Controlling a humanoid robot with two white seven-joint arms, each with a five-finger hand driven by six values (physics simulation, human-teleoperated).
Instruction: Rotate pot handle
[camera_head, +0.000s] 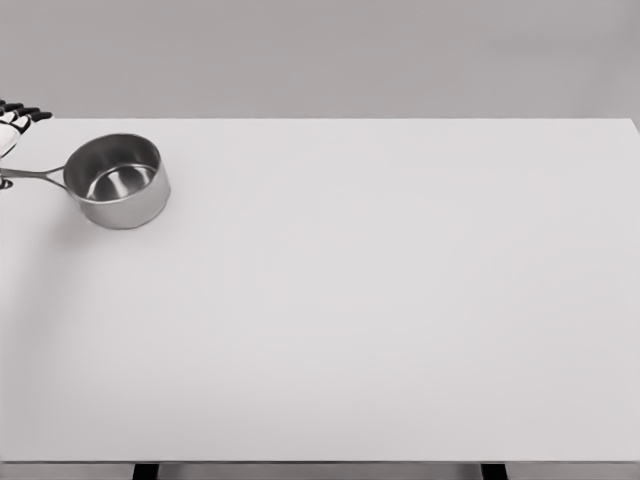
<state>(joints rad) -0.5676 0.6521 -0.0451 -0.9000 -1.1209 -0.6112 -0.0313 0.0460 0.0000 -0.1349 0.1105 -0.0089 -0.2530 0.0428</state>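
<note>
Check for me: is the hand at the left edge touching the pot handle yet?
Cannot tell. In the head view the hand sits just above the pot handle at the frame's left edge, but the handle's end and most of the hand are cut off there.

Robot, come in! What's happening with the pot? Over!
Left hand at far left edge, fingers spread, above handle. Pot upright, handle pointing left. Right hand out of view. Nothing blocking.

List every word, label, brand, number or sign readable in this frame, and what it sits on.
None: no text, label or number shows anywhere.
The steel pot and its handle carry no visible marking.
The white table is blank.
The hand at the left edge shows no writing.
</note>
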